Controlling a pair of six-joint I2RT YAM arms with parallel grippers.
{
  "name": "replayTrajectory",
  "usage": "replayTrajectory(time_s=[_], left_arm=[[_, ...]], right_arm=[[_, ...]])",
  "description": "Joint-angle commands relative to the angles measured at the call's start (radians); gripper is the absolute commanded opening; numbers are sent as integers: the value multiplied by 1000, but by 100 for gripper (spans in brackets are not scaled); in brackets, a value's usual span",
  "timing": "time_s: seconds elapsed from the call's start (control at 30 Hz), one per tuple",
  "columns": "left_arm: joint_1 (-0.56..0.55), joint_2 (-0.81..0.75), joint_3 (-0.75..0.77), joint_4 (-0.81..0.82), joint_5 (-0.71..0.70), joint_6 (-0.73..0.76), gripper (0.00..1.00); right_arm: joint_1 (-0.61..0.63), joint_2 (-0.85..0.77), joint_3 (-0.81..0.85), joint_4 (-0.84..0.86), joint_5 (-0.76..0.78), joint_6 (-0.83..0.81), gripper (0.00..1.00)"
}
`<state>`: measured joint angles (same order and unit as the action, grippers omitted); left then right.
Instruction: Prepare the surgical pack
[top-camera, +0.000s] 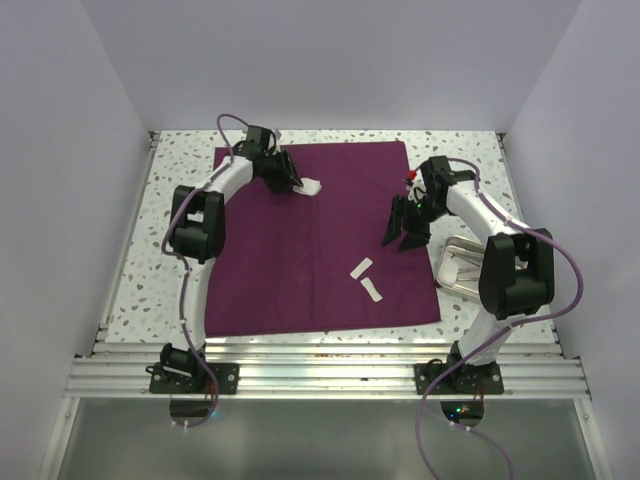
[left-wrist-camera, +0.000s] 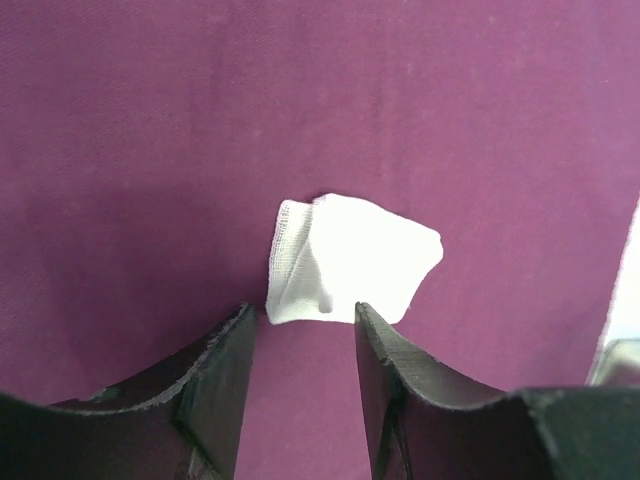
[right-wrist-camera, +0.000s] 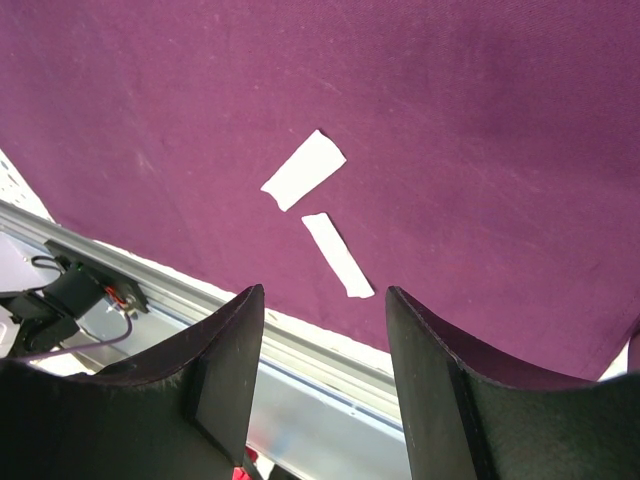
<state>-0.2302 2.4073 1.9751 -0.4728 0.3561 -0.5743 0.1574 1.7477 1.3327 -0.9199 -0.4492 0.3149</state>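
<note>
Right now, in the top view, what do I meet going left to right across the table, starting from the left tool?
In order: left tool → crumpled gauze pad → two flat gauze strips → right tool → steel tray.

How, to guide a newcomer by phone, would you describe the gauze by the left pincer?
On the purple cloth, look near its far edge, just ahead of the left pincer. The gauze pad lies there; unlike the two flat white strips nearer the front, it is a puffy folded square.
</note>
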Motion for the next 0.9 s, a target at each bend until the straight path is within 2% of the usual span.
replayTrajectory(time_s=[0.0,0.4,0.63,0.87], left_arm=[[8,24,39,33,26,-24,49],[6,47,37,69,70,-50,46],[6,56,39,65,67,-52,38],[6,70,47,60,52,-56,34]], right_arm=[[7,-2,-3,13,-25,-8,56],[7,1,-3,16,-23,-8,56],[7,-1,-6,16,-23,-10,56],[7,-1,-3,13,-25,-11,56]])
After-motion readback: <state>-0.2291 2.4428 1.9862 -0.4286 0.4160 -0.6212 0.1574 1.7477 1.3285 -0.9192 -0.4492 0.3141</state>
